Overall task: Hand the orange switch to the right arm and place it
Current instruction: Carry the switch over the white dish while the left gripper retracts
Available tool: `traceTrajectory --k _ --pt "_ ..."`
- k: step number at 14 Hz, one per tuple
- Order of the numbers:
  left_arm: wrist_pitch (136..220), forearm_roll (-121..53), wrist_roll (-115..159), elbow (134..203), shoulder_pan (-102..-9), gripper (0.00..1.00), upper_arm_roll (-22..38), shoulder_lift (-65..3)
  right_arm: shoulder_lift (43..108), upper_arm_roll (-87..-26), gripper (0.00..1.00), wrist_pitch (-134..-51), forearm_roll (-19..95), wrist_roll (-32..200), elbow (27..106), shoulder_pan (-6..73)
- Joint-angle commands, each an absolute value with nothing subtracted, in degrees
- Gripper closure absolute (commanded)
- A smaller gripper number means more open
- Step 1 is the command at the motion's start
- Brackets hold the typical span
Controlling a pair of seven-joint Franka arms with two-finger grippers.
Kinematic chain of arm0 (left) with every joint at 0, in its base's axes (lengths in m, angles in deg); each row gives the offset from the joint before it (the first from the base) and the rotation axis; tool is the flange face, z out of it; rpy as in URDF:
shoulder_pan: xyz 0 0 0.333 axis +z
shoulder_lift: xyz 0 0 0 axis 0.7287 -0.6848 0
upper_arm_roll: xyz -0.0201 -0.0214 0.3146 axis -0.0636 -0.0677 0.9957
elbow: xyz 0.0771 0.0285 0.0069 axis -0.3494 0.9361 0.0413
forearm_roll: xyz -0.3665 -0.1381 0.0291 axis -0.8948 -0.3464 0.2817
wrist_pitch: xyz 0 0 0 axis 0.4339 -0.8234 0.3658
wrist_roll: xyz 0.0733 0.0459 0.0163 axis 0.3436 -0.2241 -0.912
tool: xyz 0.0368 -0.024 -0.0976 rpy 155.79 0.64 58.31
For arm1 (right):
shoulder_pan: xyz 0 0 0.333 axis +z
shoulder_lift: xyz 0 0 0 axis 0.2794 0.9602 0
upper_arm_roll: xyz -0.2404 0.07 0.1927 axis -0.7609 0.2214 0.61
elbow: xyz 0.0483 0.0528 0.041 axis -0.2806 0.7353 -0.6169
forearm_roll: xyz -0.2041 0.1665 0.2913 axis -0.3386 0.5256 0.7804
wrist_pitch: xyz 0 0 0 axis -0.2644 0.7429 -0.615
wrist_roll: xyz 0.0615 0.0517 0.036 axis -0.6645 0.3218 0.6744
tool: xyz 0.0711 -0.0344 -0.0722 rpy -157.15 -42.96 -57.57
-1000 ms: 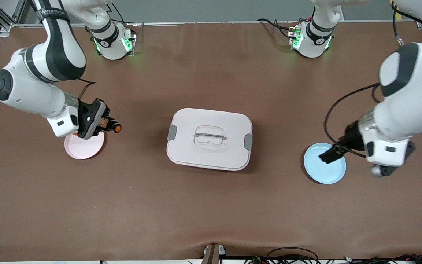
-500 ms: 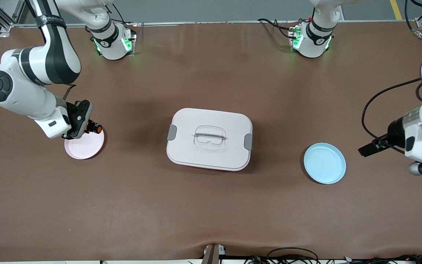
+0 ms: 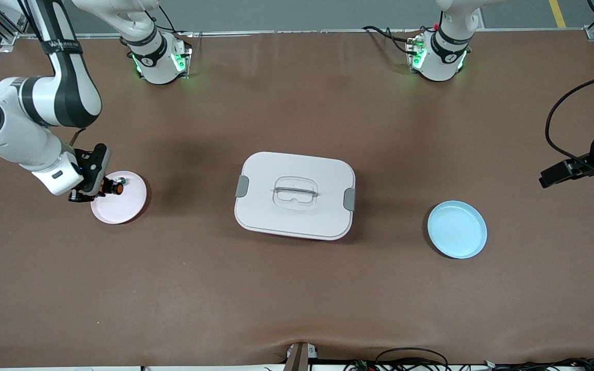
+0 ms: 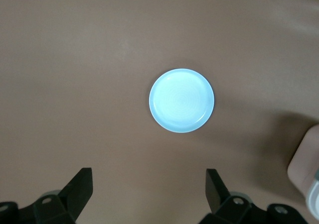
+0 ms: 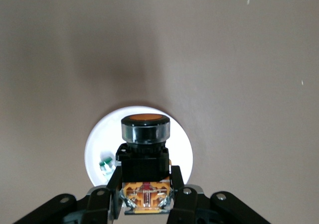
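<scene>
My right gripper [image 3: 100,187] is shut on the orange switch [image 3: 116,188], a stubby black cylinder with an orange cap, and holds it well above the pink plate [image 3: 121,210]. In the right wrist view the switch [image 5: 145,134] sits between my fingers [image 5: 113,181], above the plate. My left gripper [image 3: 555,175] is open and empty, up in the air at the left arm's end of the table. In the left wrist view it [image 4: 148,190] looks down on the blue plate [image 4: 182,100].
A small silver part [image 3: 120,180] lies on the pink plate, also seen in the right wrist view [image 5: 105,164]. A pale lidded box [image 3: 295,195] stands mid-table. The blue plate [image 3: 457,229] lies toward the left arm's end.
My right gripper carried the switch toward the right arm's end, over the pink plate. My left gripper drew away from the blue plate toward its own end of the table.
</scene>
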State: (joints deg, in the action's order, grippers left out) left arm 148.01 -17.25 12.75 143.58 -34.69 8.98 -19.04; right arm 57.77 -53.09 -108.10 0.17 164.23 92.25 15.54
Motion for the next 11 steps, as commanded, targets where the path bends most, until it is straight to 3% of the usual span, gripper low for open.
traceTrajectory --k 1,4,11 --pt "150.51 -19.07 16.78 151.96 -39.45 0.0 15.3 -11.07 58.03 -52.27 1.0 -113.56 -1.69 168.32 95.83 11.66" --pt "150.96 -21.88 25.01 154.8 -46.41 0.0 25.33 -6.92 60.14 -52.18 1.0 -118.14 -1.69 169.83 97.85 9.38" --pt "150.08 -22.86 26.8 156.21 -46.87 0.0 25.53 -4.45 67.17 -52.09 1.0 -123.95 -1.69 171.75 98.73 9.02"
